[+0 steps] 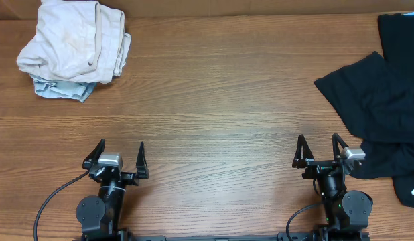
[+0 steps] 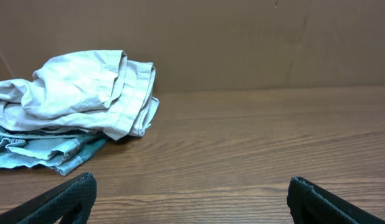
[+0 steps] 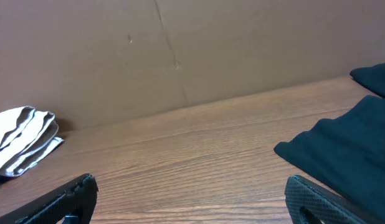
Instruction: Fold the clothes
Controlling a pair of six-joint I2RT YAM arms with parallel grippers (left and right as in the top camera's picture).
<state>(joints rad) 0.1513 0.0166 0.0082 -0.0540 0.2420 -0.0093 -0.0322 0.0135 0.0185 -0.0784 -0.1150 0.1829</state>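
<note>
Wood-grain table (image 1: 214, 100), brown backboard (image 2: 242, 43) along far edge. Black clothes (image 1: 384, 100) heaped at right edge; beige pile (image 1: 73, 43) in far-left corner. Left gripper (image 1: 121, 146), right gripper (image 1: 318, 138): wide, empty.

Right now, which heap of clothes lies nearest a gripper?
The black heap at the right edge: it spreads close beside the right gripper, while the beige-and-blue heap sits in the far left corner, well away from the left gripper.
</note>
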